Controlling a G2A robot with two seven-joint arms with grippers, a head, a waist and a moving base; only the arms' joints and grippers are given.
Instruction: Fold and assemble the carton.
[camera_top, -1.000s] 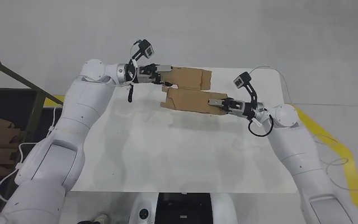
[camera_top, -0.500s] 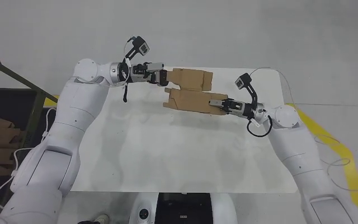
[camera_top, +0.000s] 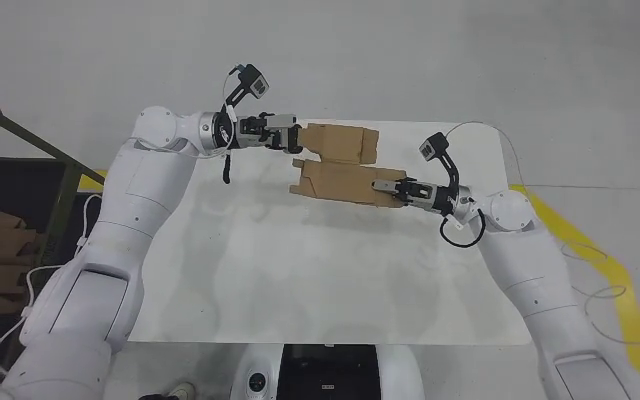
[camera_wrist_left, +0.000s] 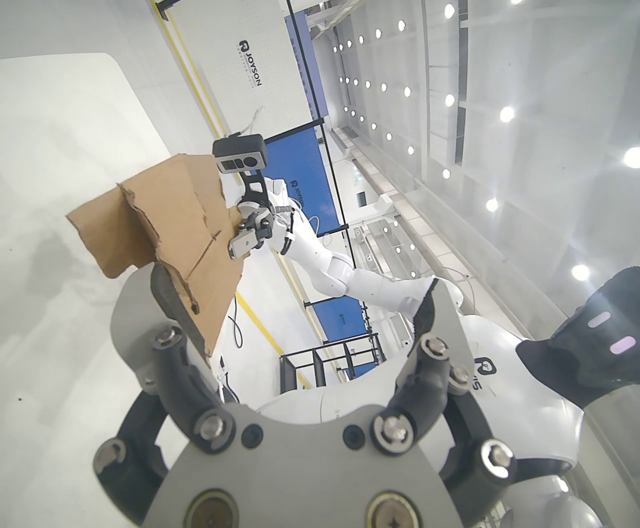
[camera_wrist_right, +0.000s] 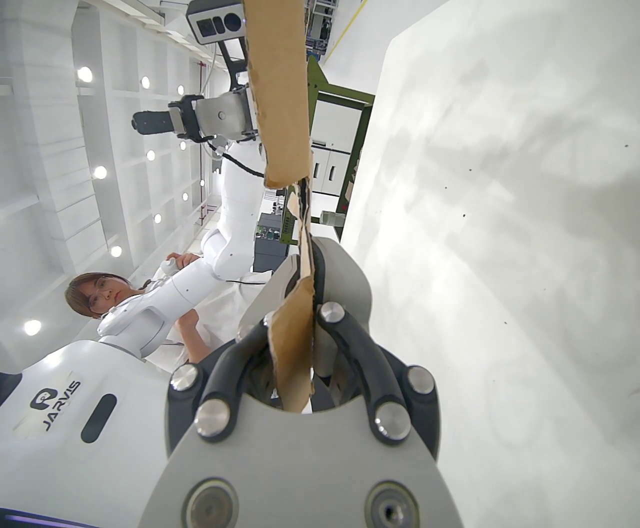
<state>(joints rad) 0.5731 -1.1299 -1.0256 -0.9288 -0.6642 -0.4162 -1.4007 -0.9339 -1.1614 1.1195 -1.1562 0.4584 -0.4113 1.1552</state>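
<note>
- One flat cardboard carton (camera_top: 338, 163) is held above the far part of the one white table (camera_top: 300, 280), between two grippers.
- The right gripper (camera_wrist_right: 306, 260) is clamped on the carton's edge.
- The left gripper (camera_wrist_left: 297, 282) is spread wide, with one finger (camera_wrist_left: 167, 295) against the cardboard.
- The right wrist view shows the carton edge-on, hiding its faces.

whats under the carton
The white table shows below the carton, held by the right gripper; from above, the carton covers the patch directly beneath.

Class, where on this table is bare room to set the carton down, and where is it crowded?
Free: the broad table stretch between the carton and the near edge. Crowded: the far edge, where the left tool and right tool flank the carton.
</note>
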